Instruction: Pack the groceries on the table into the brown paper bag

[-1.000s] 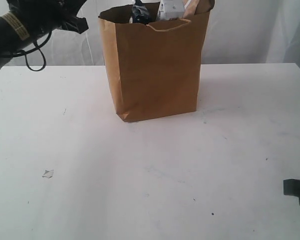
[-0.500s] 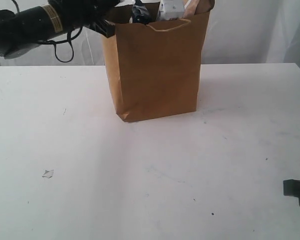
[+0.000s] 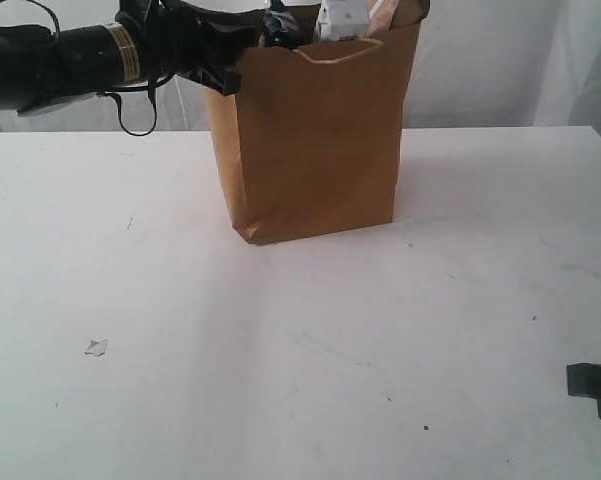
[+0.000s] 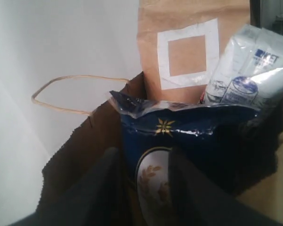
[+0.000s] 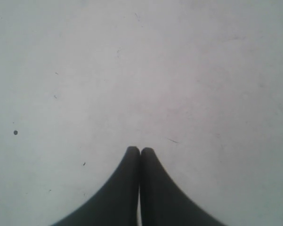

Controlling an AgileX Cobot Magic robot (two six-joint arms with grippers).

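While the left claw [image 4: 145,157] hangs over the left rim of the brown paper bag [image 3: 315,140], its fingers stand narrowly parted and appear to grip nothing. The spaghetti packet [image 4: 193,127] stands inside the bag just beyond them. The bag is upright at the far centre of the bench [image 3: 280,380].

Judged step: bring the empty left claw to the bag's left rim and close on it. To do it well:
- widen the fingers before closing;
- ease in, snagging neither the packet's crimped top nor the paper handle [image 4: 70,94];
- don't shove the left wall, which could tip the bag.

Right claw [image 5: 140,150]: fingers pressed together, idle over bare bench at near right.

Only the left wrist view shows the packet's face and the white-blue pack [image 4: 245,75] touching it. Only the exterior view shows no groceries left on the bench, just a small scrap [image 3: 96,347] at near left.
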